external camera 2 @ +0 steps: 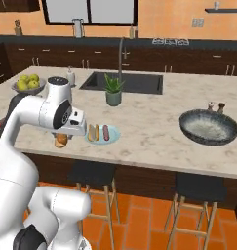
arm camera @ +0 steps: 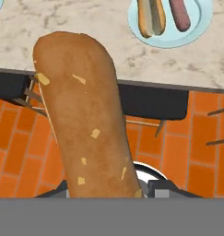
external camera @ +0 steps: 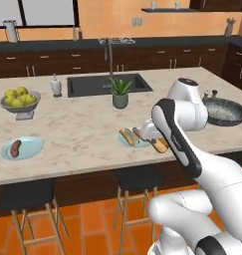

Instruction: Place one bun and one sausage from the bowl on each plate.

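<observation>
The gripper [arm camera: 109, 186] is clamped on a long brown bun [arm camera: 83, 115], its crust matte and flecked with pale seeds, rounded at the far end. Past the bun's tip lies a pale blue plate [arm camera: 196, 32] holding a split bun and a smooth reddish sausage [arm camera: 179, 13]. The speckled bowl [external camera 2: 208, 128] sits well off to the gripper's right on the marbled counter [external camera 2: 154, 117].
</observation>
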